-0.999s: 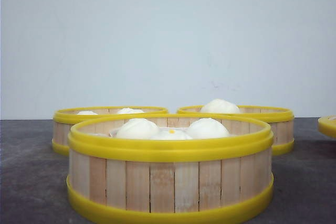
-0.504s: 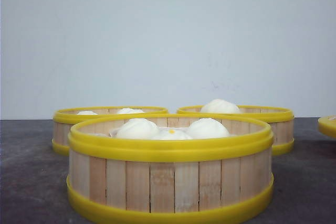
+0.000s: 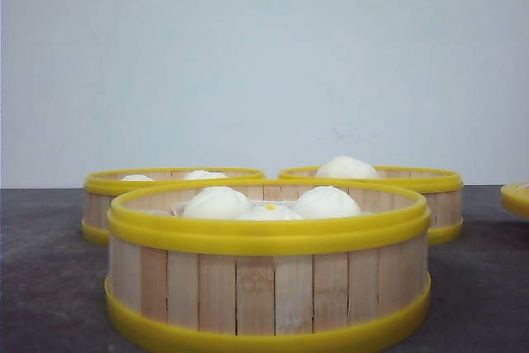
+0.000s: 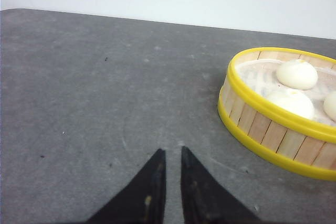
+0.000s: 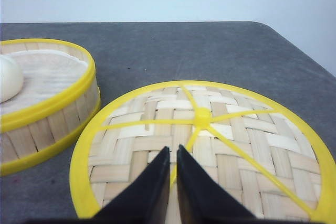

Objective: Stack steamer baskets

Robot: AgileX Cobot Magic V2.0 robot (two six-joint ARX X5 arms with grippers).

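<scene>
Three steamer baskets with pale slat walls and yellow rims stand apart on the dark table, each holding white buns. One is near and central, one back left, one back right. My left gripper hovers over bare table, shut with nothing in it, a basket off to its side. The right gripper is shut and empty above a woven round lid, next to another basket. Neither gripper shows in the front view.
The lid's yellow rim peeks in at the front view's right edge. A pale wall rises behind the table. The table's far edge and its rounded corner show in the wrist views.
</scene>
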